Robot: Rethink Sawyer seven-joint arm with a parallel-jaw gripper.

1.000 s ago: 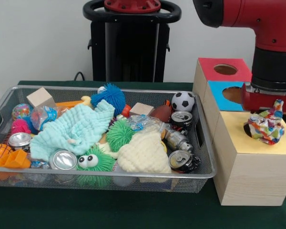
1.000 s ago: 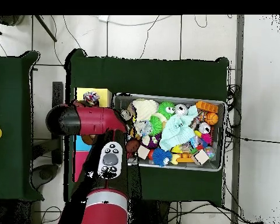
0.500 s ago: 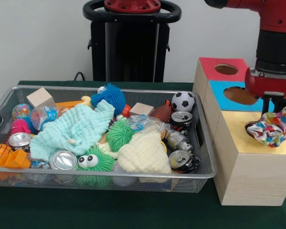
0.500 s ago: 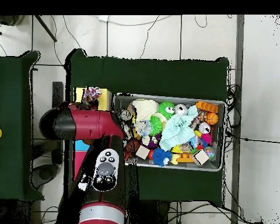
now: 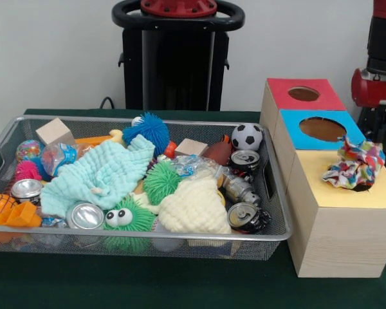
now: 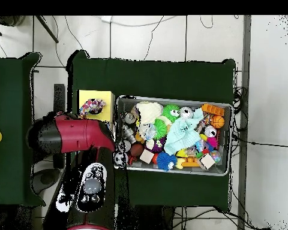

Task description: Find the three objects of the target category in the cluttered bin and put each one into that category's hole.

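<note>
Arm: the red and black arm (image 5: pixel 383 77) is standing at the right edge of the front view, beside the box row; its gripper is lying out of sight there, so I cannot tell whether it is released or clenched.
Target item: a crumpled multicoloured cloth (image 5: pixel 355 165) is resting on the yellow box top (image 5: pixel 321 183), sitting over its hole near the right edge, apart from the arm.
Boxes: the blue box top (image 5: pixel 321 129) and the red box top (image 5: pixel 302 94) are each showing an open round hole.
Bin: the wire mesh bin (image 5: pixel 180 235) is sitting on the green table (image 5: pixel 141 283), just beside the boxes.
Bin contents, left part: a mint cloth (image 5: pixel 100 174) is lying beside a wooden cube (image 5: pixel 54 132) at the far left corner.
Bin contents, middle: a cream knitted cloth (image 5: pixel 192 207) is lying beside a green spiky toy with eyes (image 5: pixel 127 220).
Bin contents, right edge: a soccer ball (image 5: pixel 247 136) and crushed cans (image 5: pixel 248 217) are lying along it.
</note>
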